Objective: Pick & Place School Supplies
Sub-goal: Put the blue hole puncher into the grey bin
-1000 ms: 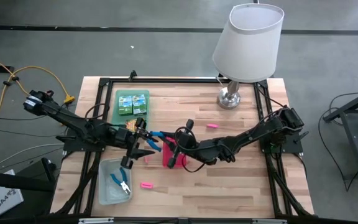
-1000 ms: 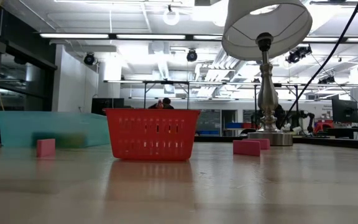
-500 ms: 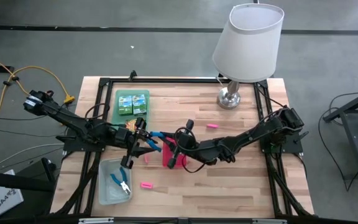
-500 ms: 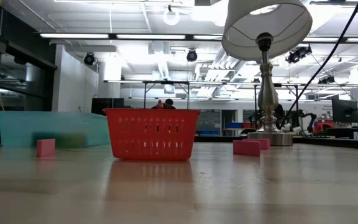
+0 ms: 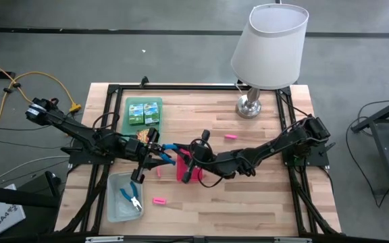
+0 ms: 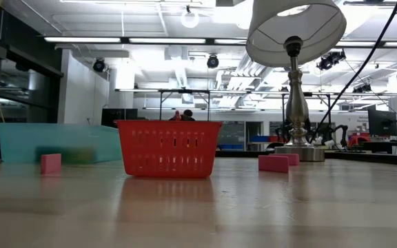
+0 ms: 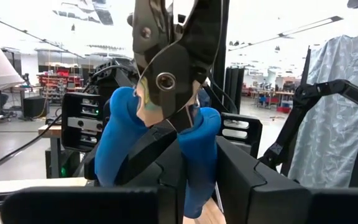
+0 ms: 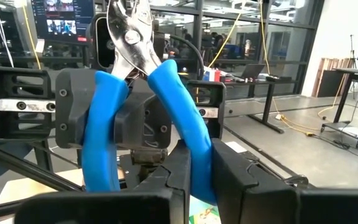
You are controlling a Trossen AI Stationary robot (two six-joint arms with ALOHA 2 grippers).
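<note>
At the front edge of the wooden bench (image 5: 248,202), a pink eraser block (image 5: 159,200) is lying just beside a clear plastic bin (image 5: 115,206) in which a spare pair of blue-handled pliers (image 5: 132,197) is resting. Farther in, at mid-bench, the two arms are meeting over the boards: the left tool (image 5: 152,152) and the right tool (image 5: 189,156) are both gripping one pair of blue-handled pliers (image 5: 169,148), held off the surface between them. In the left wrist view the left tool's dark fingers (image 7: 253,186) are pressing in on a blue handle, with the metal jaws pointing up; in the right wrist view the right tool's fingers (image 8: 241,180) are pinching the other handle, and the two handles are standing apart. A red mesh basket (image 5: 186,170) is sitting directly beneath the right tool, and a second pink block (image 5: 158,174) is lying near it, below the left tool. A third pink block (image 5: 230,136) is lying in the open toward the far side. At the back left, green-and-yellow boxes (image 5: 144,113) are sitting side by side in a deep green bin (image 5: 123,116), while a white-shaded lamp (image 5: 269,47) is standing on its metal base at the back right corner. Beyond the bench, the low view is showing a bright workshop with ceiling lights.
</note>
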